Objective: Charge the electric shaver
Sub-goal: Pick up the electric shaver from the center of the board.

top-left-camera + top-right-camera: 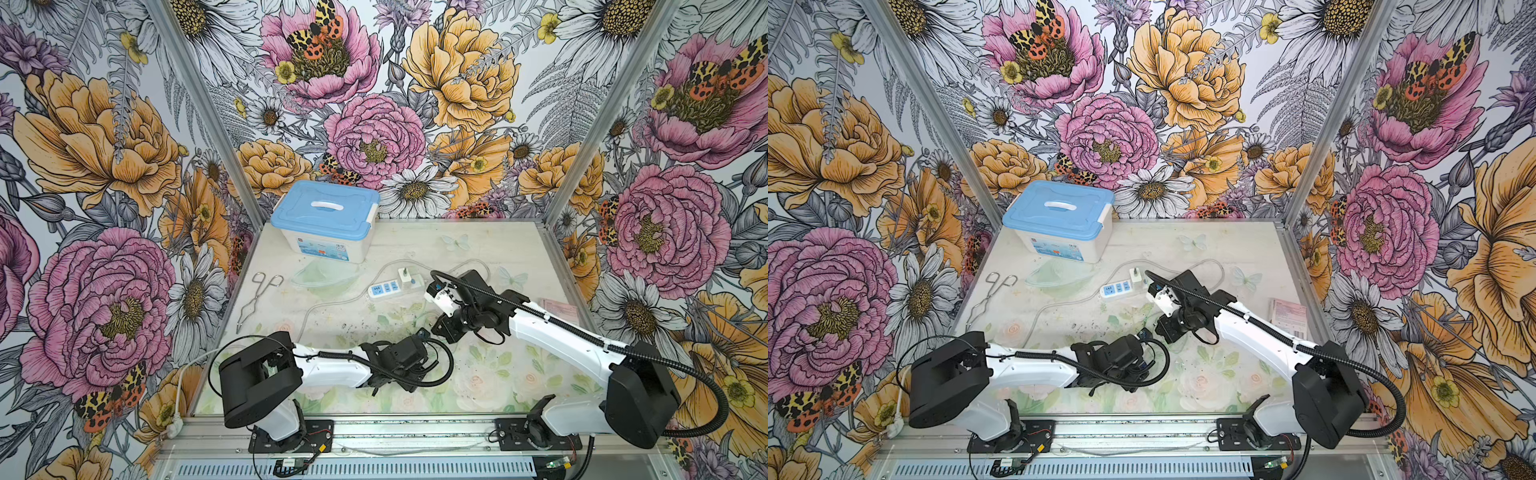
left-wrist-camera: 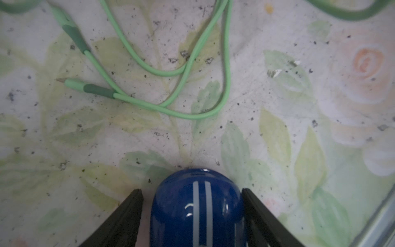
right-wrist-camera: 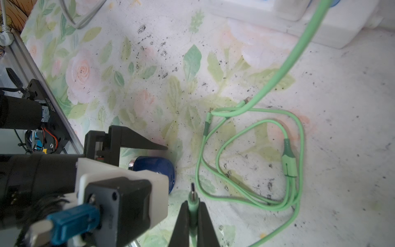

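Observation:
The electric shaver [image 2: 196, 209], dark blue with two light stripes, lies on the flowered table between the fingers of my left gripper [image 2: 190, 190]. That gripper is open: a gap shows on one side of the shaver, and the other finger sits right against it. The right wrist view shows the shaver [image 3: 154, 169] partly hidden behind the left wrist camera, below one left finger [image 3: 139, 143]. My right gripper [image 3: 193, 205] is shut on a plug of the green charging cable [image 3: 292, 158], its metal tip pointing out just beside the shaver. The cable's loops lie on the table [image 2: 192, 70].
The white power strip [image 1: 386, 287] with a white adapter [image 1: 405, 275] lies mid-table behind the arms. A blue-lidded box [image 1: 326, 216] stands at the back left, with metal tongs [image 1: 257, 299] and the power strip's grey cord nearby. A pink paper [image 1: 559, 309] lies at the right edge.

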Action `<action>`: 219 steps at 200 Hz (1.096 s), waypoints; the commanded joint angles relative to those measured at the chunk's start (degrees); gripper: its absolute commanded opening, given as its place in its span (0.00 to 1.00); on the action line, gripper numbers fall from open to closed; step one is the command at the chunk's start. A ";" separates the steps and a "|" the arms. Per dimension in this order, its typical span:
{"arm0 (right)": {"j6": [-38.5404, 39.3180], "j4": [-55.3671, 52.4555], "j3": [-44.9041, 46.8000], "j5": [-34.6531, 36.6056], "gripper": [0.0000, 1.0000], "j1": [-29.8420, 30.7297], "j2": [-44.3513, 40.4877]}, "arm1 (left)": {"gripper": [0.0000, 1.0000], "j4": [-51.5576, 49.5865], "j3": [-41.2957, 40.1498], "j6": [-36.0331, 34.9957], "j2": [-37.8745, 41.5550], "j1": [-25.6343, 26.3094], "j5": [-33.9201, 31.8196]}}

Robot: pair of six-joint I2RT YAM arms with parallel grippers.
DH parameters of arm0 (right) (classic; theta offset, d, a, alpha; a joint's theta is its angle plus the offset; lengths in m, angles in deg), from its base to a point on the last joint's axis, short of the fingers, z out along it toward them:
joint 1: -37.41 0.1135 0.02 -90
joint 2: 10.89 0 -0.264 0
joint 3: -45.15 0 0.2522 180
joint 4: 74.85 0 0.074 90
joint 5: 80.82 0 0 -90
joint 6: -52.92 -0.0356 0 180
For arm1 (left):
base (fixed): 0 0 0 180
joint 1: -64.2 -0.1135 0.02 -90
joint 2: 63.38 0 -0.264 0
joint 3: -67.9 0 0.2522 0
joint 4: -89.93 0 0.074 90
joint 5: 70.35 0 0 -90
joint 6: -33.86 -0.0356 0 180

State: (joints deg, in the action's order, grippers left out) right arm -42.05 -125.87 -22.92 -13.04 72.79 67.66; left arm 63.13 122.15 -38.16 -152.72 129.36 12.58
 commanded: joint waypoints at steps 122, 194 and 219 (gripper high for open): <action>-0.15 1.40 1.58 0.51 0.00 -0.39 -1.81 | 0.71 -22.80 5.90 9.97 -4.90 2.26 1.86; -0.05 1.48 1.54 0.15 0.00 -0.56 -1.73 | 0.73 -23.29 8.73 11.92 -5.41 0.36 3.16; -0.11 1.50 1.62 0.06 0.00 -0.57 -1.64 | 0.75 -23.48 10.14 13.34 -5.25 0.19 3.46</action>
State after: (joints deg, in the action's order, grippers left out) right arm -42.05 -125.56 -21.34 -13.06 72.57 67.52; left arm 43.39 132.09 -27.67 -156.17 130.37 14.61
